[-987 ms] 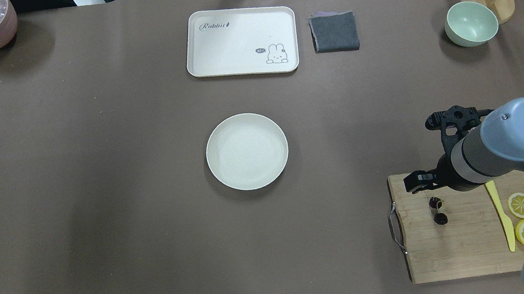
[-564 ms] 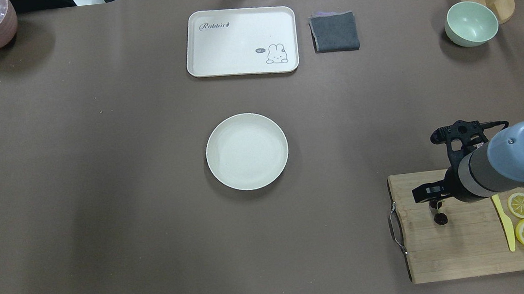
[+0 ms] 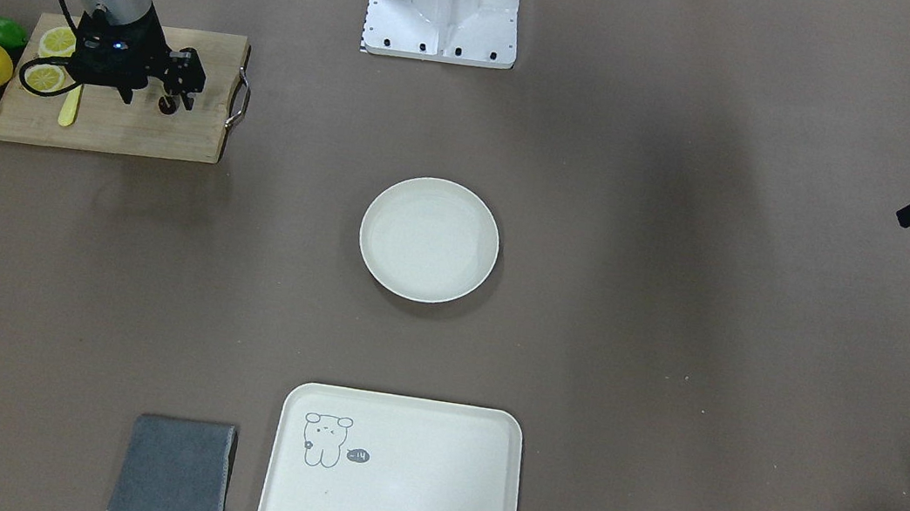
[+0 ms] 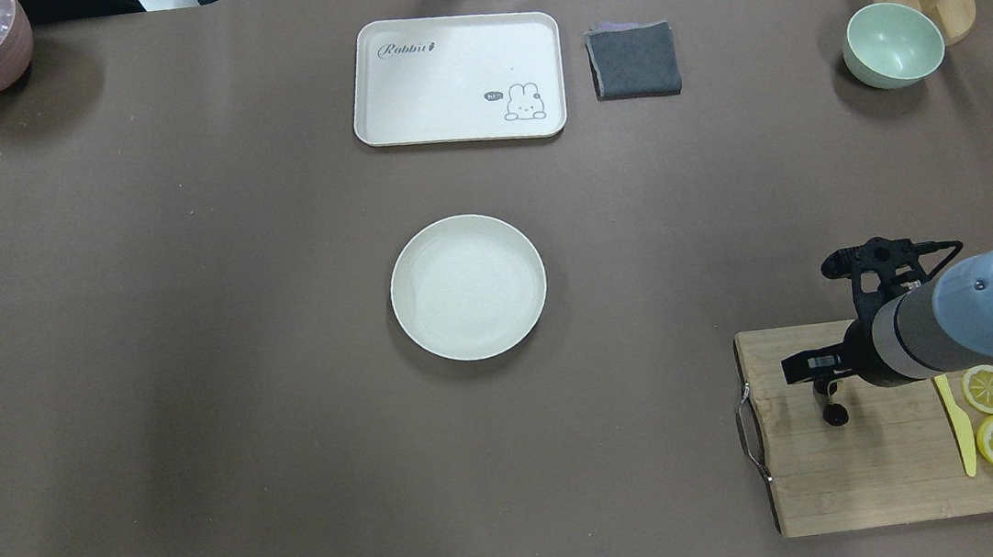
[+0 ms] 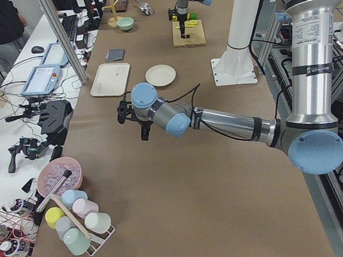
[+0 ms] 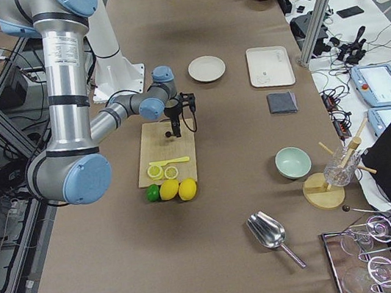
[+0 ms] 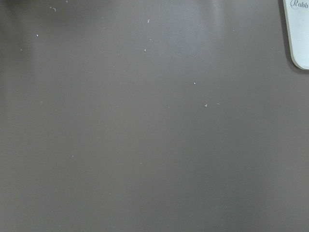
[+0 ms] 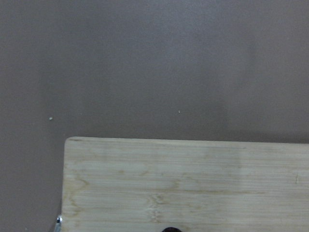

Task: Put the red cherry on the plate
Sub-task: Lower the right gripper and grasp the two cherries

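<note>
— Where's the cherry (image 4: 835,414)?
— On the wooden cutting board (image 4: 877,478), towards its handle end. It's a tiny dark maroon pair on a short greenish stem, and one berry is partly hidden from overhead.
— And the plate (image 4: 468,287)?
— Round, cream, with a raised rim, lying bare and flat mid-table (image 4: 190,348), well apart from the cherry.

The tabletop (image 4: 190,348) has a matt brown covering. The cutting board (image 4: 887,477) shows pale wood grain and a shiny metal handle (image 4: 750,436). The plate (image 4: 468,287) looks smooth and matt; the cloth (image 4: 634,61) is grey fabric.
</note>
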{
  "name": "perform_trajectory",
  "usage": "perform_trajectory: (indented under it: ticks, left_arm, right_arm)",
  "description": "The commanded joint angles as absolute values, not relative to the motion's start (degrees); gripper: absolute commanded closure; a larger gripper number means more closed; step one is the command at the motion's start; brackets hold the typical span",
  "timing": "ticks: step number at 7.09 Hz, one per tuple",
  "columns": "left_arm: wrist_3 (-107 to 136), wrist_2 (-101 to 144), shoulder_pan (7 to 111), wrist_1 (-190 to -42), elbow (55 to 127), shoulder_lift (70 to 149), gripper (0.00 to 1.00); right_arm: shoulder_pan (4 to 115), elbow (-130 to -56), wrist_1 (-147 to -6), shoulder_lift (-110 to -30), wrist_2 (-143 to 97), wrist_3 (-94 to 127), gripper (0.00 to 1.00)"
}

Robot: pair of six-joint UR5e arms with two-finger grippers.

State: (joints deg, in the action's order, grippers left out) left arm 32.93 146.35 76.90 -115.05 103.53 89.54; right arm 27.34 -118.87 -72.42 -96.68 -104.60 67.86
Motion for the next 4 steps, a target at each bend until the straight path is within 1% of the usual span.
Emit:
perform_trajectory:
  ticks: [1, 2, 3, 4]
  left_arm:
    - [32.96, 146.34, 76.9, -115.05, 103.54, 89.39, 0.02]
    - [32.96, 146.34, 76.9, -115.05, 103.45, 89.38, 0.02]
    - [33.05, 146.34, 76.9, -115.05, 103.36, 89.47, 0.02]
    - [33.05, 146.34, 76.9, -115.05, 103.36, 89.39, 0.02]
  right_arm:
    - [26.81, -119.09, -72.07, -96.68, -103.54, 68.91, 0.48]
    - [26.37, -119.27, -72.07, -96.68, -103.1, 68.99, 0.78]
    - [25.93, -119.53, -71.9, -96.77, -102.92, 68.99, 1.0]
    - [24.71, -120.05, -71.89, -97.2, -101.01, 68.99, 1.0]
